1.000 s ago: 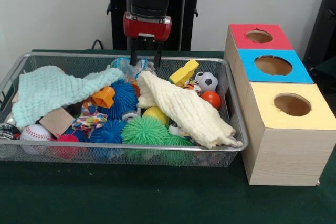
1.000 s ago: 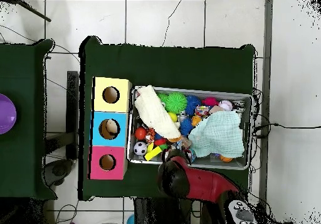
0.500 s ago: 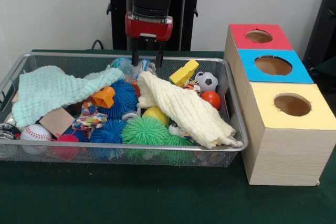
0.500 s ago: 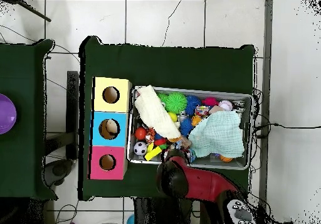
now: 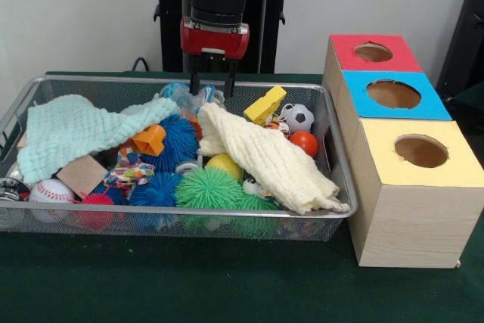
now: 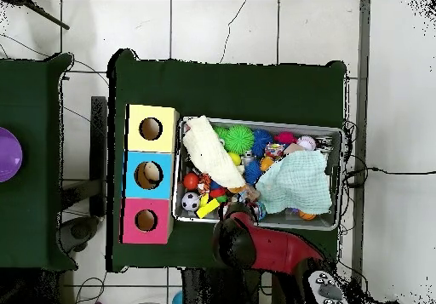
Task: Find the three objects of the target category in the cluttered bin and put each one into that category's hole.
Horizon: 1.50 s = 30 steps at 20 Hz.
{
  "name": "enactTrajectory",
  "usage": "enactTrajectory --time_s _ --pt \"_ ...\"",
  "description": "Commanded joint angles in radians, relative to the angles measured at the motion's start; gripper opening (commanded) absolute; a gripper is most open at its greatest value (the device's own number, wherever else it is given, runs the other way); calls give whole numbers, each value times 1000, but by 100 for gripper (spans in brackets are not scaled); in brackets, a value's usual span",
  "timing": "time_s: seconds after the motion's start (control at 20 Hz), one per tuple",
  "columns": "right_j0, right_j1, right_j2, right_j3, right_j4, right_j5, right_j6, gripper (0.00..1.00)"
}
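Red-collared gripper (image 5: 211,87), black fingers parted and empty, hangs over the wire-mesh bin's (image 5: 333,158) far rim. Below: crinkled cream cloth (image 5: 265,158), spiky green ball (image 5: 209,188), waffle-textured mint cloth (image 5: 76,128). Beside it, the wooden box's (image 5: 412,217) round holes.

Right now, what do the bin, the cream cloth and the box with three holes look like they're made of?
Bin: silvery metal wire mesh, see-through grid. Cream cloth: soft woven fabric, waffle texture, draping limply. Box: probably pale wood or laminate, grain on its sides, matte red, blue and yellow tops.
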Motion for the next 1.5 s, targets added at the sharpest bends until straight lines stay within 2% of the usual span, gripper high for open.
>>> enactTrajectory --time_s 0.05,0.85,0.9,1.5 --pt "-18 35 64 -125 -4 17 113 100" --pt "-22 36 64 -123 -10 9 111 100" --pt "-25 36 66 -123 -14 6 109 0" --pt "-7 38 49 -133 -5 18 109 0"
